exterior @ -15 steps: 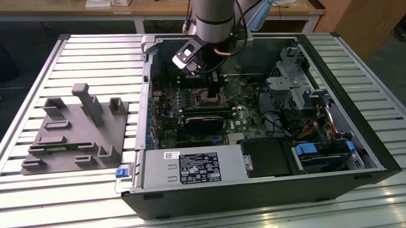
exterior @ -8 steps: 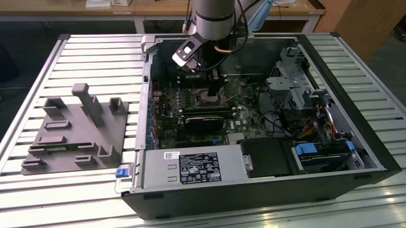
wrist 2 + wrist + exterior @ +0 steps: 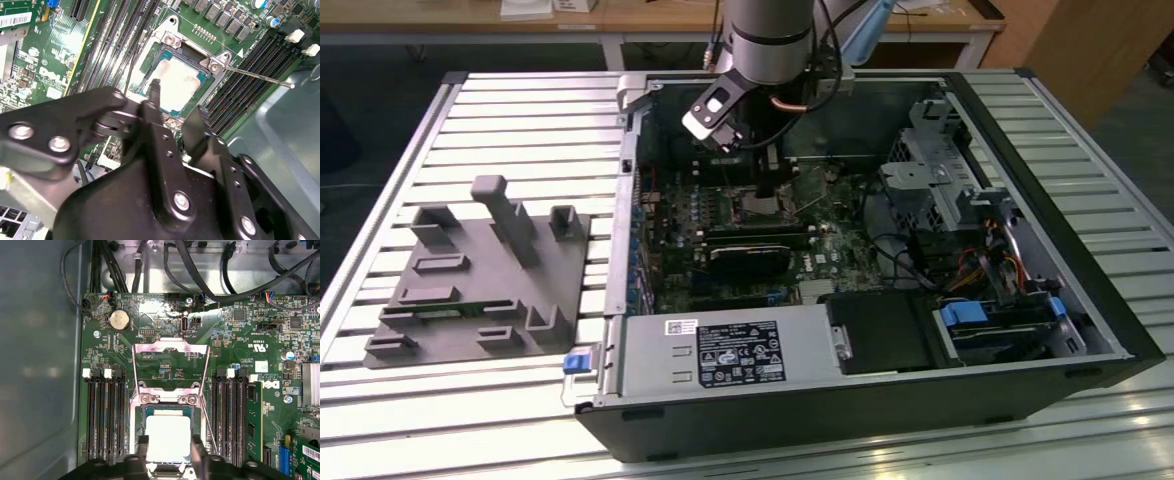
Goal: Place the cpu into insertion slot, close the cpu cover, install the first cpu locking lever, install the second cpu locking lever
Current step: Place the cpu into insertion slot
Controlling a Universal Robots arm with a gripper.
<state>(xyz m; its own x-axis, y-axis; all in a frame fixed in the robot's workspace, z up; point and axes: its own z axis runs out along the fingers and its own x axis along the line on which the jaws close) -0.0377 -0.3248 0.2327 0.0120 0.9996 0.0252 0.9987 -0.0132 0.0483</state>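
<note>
The cpu [image 3: 168, 427] lies flat in the insertion slot [image 3: 134, 425], between my fingers [image 3: 144, 447], one at each side. My gripper [image 3: 170, 441] does not pinch it. Beyond my fingertips the cpu cover [image 3: 170, 346] is swung open.

My end effector [image 3: 170, 445] hangs over the insertion slot [image 3: 165, 399], its two dark fingers [image 3: 143, 450] spread apart and flanking the pale cpu [image 3: 167, 435] that lies in it. The silvery cpu cover [image 3: 170, 346] stands open beyond the slot. Black memory slots [image 3: 102, 415] line both sides on the green board [image 3: 240, 335].
</note>
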